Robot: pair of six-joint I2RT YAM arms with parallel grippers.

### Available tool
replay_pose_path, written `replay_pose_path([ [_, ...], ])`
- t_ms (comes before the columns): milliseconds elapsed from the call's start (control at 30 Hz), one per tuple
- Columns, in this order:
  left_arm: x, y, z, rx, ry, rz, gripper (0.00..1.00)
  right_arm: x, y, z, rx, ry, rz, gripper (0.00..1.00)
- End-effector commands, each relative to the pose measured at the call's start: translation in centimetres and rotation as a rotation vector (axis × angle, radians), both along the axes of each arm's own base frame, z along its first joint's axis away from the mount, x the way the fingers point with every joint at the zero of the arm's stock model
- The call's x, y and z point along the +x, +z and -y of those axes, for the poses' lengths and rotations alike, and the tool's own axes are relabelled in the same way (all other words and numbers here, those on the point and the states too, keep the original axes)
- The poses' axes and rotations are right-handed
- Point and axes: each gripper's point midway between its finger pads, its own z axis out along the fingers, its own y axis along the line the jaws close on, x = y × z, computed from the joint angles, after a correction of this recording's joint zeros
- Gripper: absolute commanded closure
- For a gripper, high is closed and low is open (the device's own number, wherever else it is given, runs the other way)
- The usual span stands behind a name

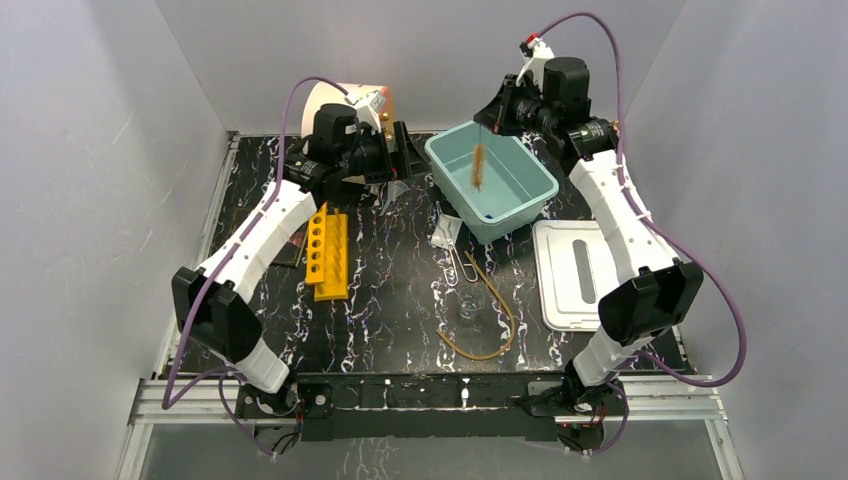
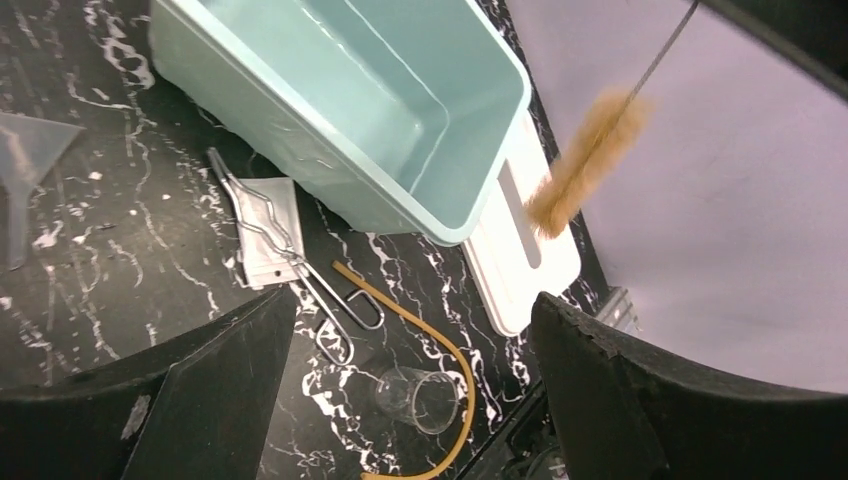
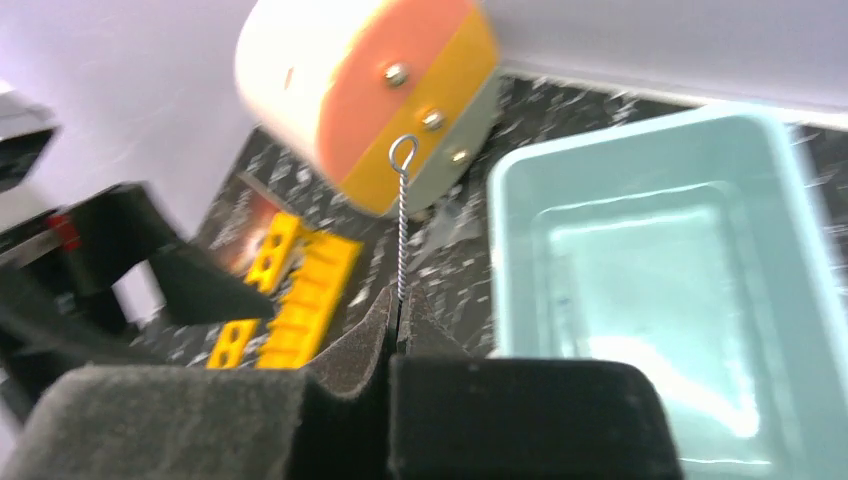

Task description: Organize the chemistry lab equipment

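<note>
A tube brush with tan bristles (image 1: 479, 167) hangs over the teal bin (image 1: 500, 228). My right gripper (image 1: 497, 118) is shut on its twisted wire handle (image 3: 402, 220), whose loop end sticks up past the fingertips (image 3: 400, 305). The bristles (image 2: 585, 170) show in the left wrist view, beyond the bin's rim (image 2: 470, 225). My left gripper (image 1: 400, 160) stands open and holds nothing, just left of the bin (image 2: 412, 300). On the table lie a yellow tube rack (image 1: 328, 255), a tan rubber loop (image 1: 500, 320), a clear glass beaker (image 2: 420, 400), wire tongs (image 2: 300, 270) and a clear funnel (image 2: 25, 160).
A white lid (image 1: 575, 275) lies flat to the right of the bin. A large cream drum with an orange face (image 3: 370, 90) stands at the back left, behind the left gripper. A small white packet (image 2: 265, 235) lies under the tongs.
</note>
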Motion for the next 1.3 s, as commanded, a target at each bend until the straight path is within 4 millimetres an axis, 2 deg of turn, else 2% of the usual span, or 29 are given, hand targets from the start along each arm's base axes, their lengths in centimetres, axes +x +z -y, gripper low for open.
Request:
replay_pose_path([
  [0,-1.1,2.7,-2.2,0.065,0.044,0.095,0.13,3.4,-1.0,4.7,-0.269,-0.170,0.094,1.00],
  [100,-1.1,2.1,-3.0,0.105,0.079,0.090,0.12,4.3,-2.7,5.7,-0.338,-0.211,0.081,1.00],
  [200,-0.9,1.5,-3.8,0.139,0.108,0.082,0.12,5.0,-5.4,5.8,-0.379,-0.209,0.046,1.00],
  [300,-0.8,0.9,-4.1,0.162,0.123,0.073,0.12,5.7,-9.3,4.8,-0.396,-0.156,-0.031,1.00],
  [433,-0.7,0.1,-4.3,0.180,0.127,0.055,0.12,6.5,-13.4,3.5,-0.390,-0.098,-0.109,1.00],
  [567,-0.8,-0.7,-4.2,0.195,0.116,0.038,0.12,7.5,-17.5,3.0,-0.425,-0.060,-0.175,1.00],
  [733,-0.4,-1.2,-4.2,0.211,0.117,0.030,0.12,7.1,-20.8,2.0,-0.429,0.020,-0.245,1.00],
  [933,-0.2,-2.2,-4.2,0.228,0.117,0.009,0.11,6.7,-22.3,1.1,-0.394,0.050,-0.298,0.89],
  [1000,-0.1,-2.3,-4.3,0.236,0.126,0.007,0.11,6.8,-22.3,1.2,-0.395,0.038,-0.313,0.86],
  [1167,0.0,-2.5,-4.5,0.244,0.129,0.005,0.11,7.0,-20.5,1.3,-0.379,0.007,-0.310,0.69],
  [1267,0.0,-2.2,-4.5,0.244,0.132,0.011,0.11,6.6,-19.3,1.3,-0.367,0.000,-0.308,0.63],
])
